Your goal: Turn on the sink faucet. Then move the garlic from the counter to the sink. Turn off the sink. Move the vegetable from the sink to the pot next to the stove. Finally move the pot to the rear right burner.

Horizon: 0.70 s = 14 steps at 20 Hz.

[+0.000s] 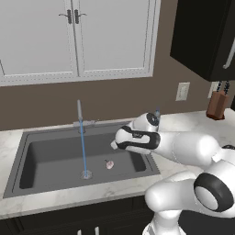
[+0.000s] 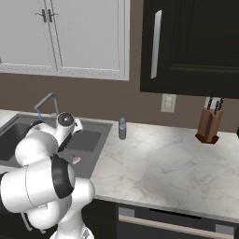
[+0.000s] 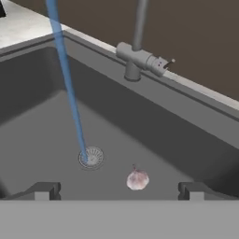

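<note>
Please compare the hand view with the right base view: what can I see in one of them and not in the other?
The hand view alone shows the drain and the stream of water falling onto it. The right base view alone shows the bottle, the knife block, the wall outlet and the dark cabinet. Both show the sink, the faucet and the garlic lying in the basin.
</note>
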Motion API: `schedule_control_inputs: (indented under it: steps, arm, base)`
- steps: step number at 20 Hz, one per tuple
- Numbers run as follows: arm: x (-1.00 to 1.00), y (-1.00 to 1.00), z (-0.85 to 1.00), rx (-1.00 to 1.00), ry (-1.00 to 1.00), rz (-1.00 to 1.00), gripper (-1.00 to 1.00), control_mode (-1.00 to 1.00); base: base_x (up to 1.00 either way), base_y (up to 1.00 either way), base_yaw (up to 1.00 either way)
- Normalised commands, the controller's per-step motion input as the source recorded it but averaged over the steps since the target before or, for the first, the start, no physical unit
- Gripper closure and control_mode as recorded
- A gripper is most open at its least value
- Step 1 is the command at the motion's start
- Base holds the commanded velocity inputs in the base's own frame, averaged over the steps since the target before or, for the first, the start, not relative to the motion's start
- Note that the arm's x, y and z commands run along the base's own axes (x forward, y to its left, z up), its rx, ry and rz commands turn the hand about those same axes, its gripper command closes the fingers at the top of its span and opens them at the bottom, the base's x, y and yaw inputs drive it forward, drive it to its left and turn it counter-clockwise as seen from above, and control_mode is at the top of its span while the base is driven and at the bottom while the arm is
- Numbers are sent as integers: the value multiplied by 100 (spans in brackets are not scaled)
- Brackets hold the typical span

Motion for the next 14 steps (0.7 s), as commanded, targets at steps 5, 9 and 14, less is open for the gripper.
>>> schedule_control_inputs:
  steps: [5,9,14]
  arm:
    - [9,0,5,0,-25,26,-100,-100]
    - [0,0,0,-1,-15,20,-100,-100]
    - [9,0,-2,0,0,4,-100,-100]
  base:
    - [0,0,0]
    - [0,0,0]
    - [0,0,0]
